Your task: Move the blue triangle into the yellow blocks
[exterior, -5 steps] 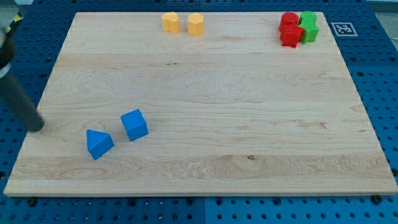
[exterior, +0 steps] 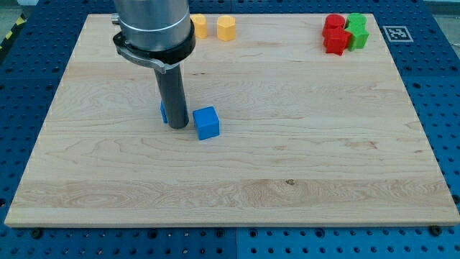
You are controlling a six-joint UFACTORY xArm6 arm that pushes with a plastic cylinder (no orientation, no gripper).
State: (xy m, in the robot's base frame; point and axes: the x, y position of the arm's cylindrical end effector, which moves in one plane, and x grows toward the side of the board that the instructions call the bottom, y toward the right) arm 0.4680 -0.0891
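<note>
My tip (exterior: 178, 126) rests on the wooden board (exterior: 302, 173), a little left of its middle. I have no jaws to part or close; I am just a bare rod, pushing. The blue triangle (exterior: 164, 113) is almost wholly hidden behind my rod, only a blue sliver showing at my 9 o'clock, apparently touching me. A blue cube (exterior: 207, 122) sits just beside my tip at 3 o'clock. The two yellow blocks (exterior: 226, 28) lie at about 12 to 1 o'clock, well apart from me, the left one partly hidden behind my arm's housing; red blocks (exterior: 333, 34) and green blocks (exterior: 357, 31) cluster at the view's top right.

The risks, as I judge them: the triangle sits off my side instead of ahead of me, so a push toward 12 could let it slip off and spin away. The cube is close enough that I may drag it along too. And I cannot see the triangle's contact face.
</note>
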